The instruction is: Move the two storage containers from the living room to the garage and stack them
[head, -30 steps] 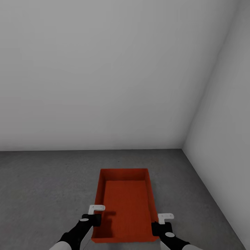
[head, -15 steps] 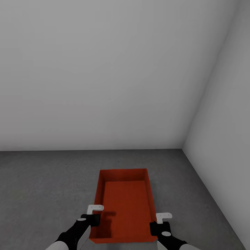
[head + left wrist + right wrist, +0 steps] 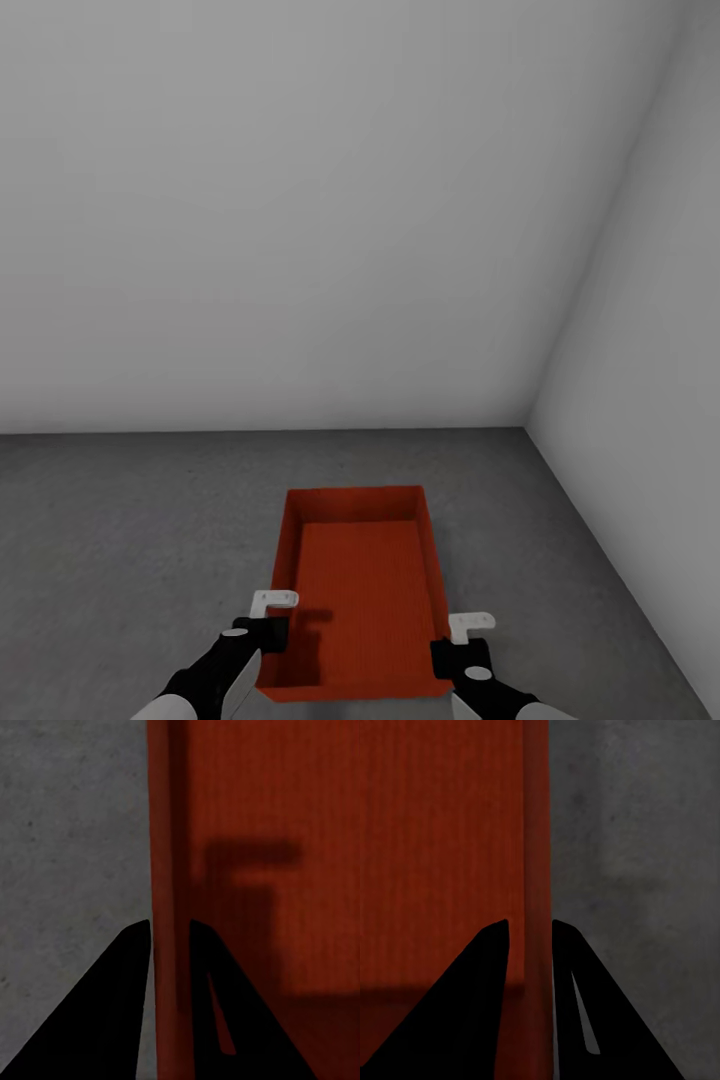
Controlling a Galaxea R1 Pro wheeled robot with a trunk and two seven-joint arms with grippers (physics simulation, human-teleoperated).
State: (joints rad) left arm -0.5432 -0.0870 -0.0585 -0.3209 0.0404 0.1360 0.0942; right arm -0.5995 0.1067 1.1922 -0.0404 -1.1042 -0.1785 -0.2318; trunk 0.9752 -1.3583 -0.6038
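One red-orange storage container with an open top sits low over the dark grey floor of the garage, straight ahead of me. My left gripper is shut on its left side wall near the close corner, and my right gripper is shut on its right side wall. In the left wrist view the dark fingers straddle the thin container wall, with my left gripper pinching it. The right wrist view shows my right gripper clamped on the container wall the same way. The second container is out of view.
A plain grey-white wall stands ahead and another wall closes the right side, meeting in a corner at the far right. Open floor lies to the left and beyond the container.
The container and both grippers have shifted slightly to the left in the picture since a second ago. Over the last half second they have hardly moved.
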